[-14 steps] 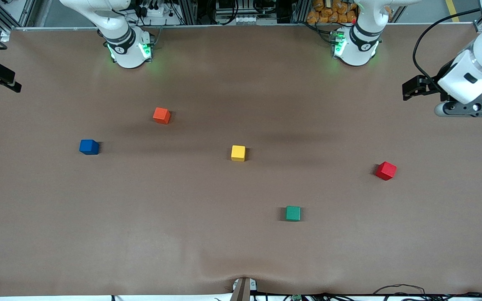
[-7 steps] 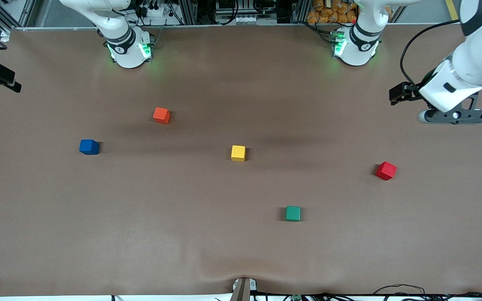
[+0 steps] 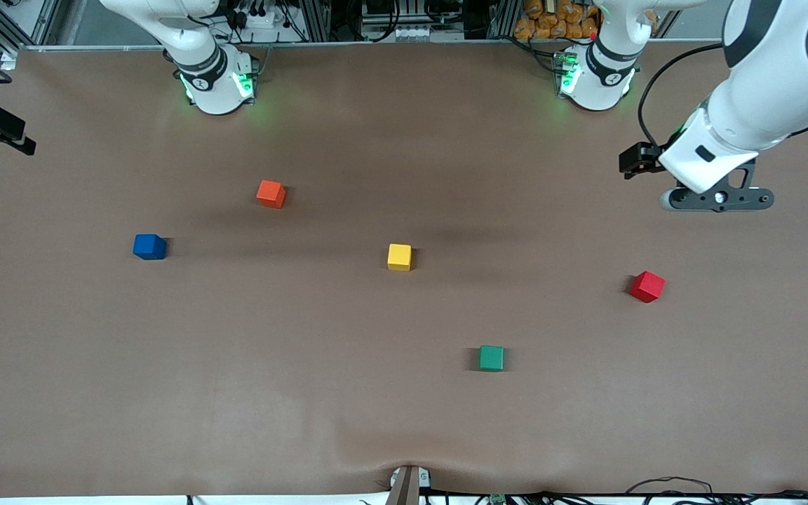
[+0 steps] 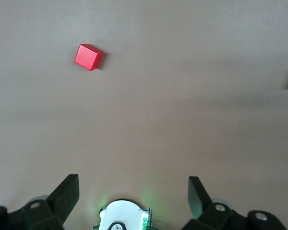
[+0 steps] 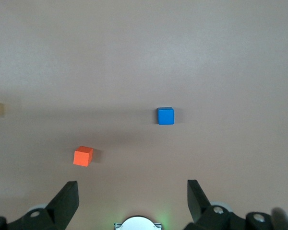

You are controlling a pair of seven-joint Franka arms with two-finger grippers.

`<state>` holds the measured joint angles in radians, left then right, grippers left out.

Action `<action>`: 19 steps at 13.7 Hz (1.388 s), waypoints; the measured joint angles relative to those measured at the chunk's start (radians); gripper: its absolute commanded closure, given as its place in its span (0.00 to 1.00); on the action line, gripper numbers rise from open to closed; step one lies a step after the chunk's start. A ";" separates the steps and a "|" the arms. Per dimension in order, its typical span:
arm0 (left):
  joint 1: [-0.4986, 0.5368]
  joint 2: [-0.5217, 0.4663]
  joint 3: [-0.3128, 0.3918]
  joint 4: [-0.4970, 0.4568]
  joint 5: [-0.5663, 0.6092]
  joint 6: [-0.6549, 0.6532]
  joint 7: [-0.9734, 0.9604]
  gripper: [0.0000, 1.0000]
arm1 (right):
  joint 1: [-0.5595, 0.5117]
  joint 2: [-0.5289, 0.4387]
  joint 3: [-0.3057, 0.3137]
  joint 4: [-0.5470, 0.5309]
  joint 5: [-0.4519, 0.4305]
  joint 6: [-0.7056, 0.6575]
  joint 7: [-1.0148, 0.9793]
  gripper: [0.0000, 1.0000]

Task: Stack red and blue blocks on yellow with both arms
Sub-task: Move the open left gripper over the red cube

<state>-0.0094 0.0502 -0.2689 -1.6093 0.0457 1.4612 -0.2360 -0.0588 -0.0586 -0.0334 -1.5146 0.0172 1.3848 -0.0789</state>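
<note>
While five cubes lie scattered on the brown desk (image 3: pixel 348 407), the front view shows the left claw (image 3: pixel 716 199) up in the air over the desk's left-arm end, above bare surface, carrying nothing. The red block (image 3: pixel 647 286) lies on the desk at that same end, nearer the front camera than the yellow block (image 3: pixel 399 257) at mid-desk. The blue block (image 3: pixel 149 246) sits toward the right arm's end, with an orange-red cube (image 3: pixel 271 193) farther from the camera and a green cube (image 3: pixel 492 358) nearest of all. The right claw is at the left edge of this view.

In the left wrist view, the left claw (image 4: pixel 133 194) stands spread wide and empty, the red block (image 4: pixel 88 57) well apart from it.

In the right wrist view, the right claw (image 5: pixel 132 194) is likewise wide open and empty over the desk, with the blue block (image 5: pixel 165 115) and orange-red cube (image 5: pixel 83 155) both clear of its fingers (image 5: pixel 67 196).
</note>
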 measured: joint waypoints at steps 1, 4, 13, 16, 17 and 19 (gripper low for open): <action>0.000 0.000 -0.007 0.000 0.000 0.000 -0.004 0.00 | 0.000 0.000 0.000 0.000 0.000 0.000 0.000 0.00; -0.005 0.007 -0.028 0.000 0.000 0.003 -0.044 0.00 | 0.000 0.000 0.000 0.000 0.000 0.000 0.000 0.00; -0.061 0.048 -0.044 0.000 0.000 0.051 -0.165 0.00 | 0.000 0.000 0.000 0.000 0.000 0.000 0.000 0.00; -0.072 0.064 -0.044 0.000 0.000 0.072 -0.182 0.00 | 0.000 0.000 0.000 0.000 0.000 0.000 0.000 0.00; -0.075 0.069 -0.044 0.001 0.000 0.077 -0.183 0.00 | 0.000 0.000 0.000 0.000 0.000 0.000 0.000 0.00; -0.082 0.081 -0.044 0.006 0.000 0.085 -0.184 0.00 | 0.000 0.000 0.000 0.000 0.000 0.000 0.000 0.00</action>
<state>-0.0913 0.1307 -0.3134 -1.6031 0.0457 1.5461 -0.4197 -0.0588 -0.0586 -0.0332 -1.5148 0.0172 1.3846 -0.0789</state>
